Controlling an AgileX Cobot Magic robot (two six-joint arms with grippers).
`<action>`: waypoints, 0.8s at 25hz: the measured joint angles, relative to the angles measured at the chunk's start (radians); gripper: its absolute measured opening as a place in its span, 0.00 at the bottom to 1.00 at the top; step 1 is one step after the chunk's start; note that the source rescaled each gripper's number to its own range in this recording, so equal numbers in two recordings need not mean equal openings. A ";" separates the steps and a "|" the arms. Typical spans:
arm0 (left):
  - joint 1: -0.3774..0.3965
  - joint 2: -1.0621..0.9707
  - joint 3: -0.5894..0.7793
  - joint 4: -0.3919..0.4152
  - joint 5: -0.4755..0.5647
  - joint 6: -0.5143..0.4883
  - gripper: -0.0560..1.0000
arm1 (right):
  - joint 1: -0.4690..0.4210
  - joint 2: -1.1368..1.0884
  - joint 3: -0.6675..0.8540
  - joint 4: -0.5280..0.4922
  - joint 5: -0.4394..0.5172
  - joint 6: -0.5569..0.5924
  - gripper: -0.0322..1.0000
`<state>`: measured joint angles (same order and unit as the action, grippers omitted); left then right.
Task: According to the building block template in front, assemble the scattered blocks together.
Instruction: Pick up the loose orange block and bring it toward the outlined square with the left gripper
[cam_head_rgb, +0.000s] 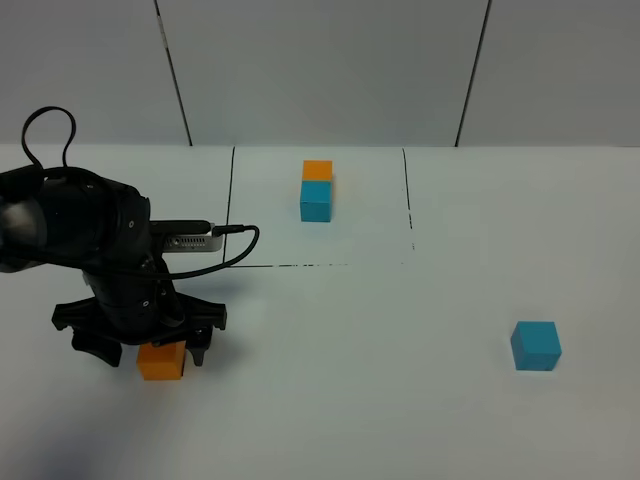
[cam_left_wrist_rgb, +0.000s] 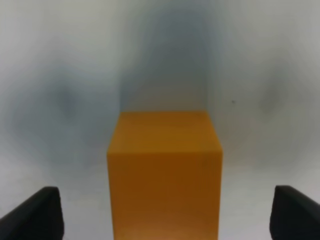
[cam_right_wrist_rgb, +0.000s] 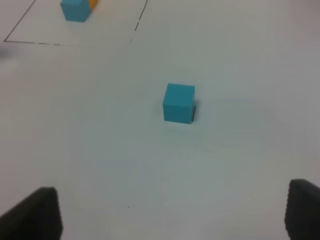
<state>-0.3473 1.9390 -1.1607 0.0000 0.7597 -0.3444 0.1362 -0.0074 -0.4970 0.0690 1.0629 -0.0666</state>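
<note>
The left gripper (cam_head_rgb: 150, 348) hangs low over the desk (cam_head_rgb: 400, 420) at the near left, its jaws spread wide with the loose orange block (cam_head_rgb: 161, 362) between them. In the left wrist view the two dark fingertips (cam_left_wrist_rgb: 35, 215) stand well clear of the block's sides, so nothing is gripped; the block sits flat on the desk. The right gripper (cam_right_wrist_rgb: 167, 214) shows only in its own wrist view. Its jaws are also wide apart and hold nothing, and it faces the loose blue block (cam_head_rgb: 536, 345), which rests alone on the desk at the near right, well apart from the orange one. The template pair (cam_head_rgb: 317, 190) sits at the far middle inside a thin black outline (cam_head_rgb: 300, 265). Its orange cube (cam_head_rgb: 317, 170) lies behind its blue cube (cam_head_rgb: 316, 202), and the two touch face to face.
</note>
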 joint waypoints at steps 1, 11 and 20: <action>0.000 0.003 0.000 0.000 -0.001 0.000 0.75 | 0.000 0.000 0.000 0.000 0.000 0.000 0.79; 0.000 0.063 0.000 0.000 -0.016 -0.002 0.72 | 0.000 0.000 0.000 0.000 0.000 0.000 0.79; 0.000 0.064 0.000 0.000 -0.046 -0.002 0.67 | 0.000 0.000 0.000 0.000 0.000 0.000 0.79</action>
<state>-0.3473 2.0030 -1.1607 0.0000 0.7141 -0.3464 0.1362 -0.0074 -0.4970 0.0690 1.0629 -0.0666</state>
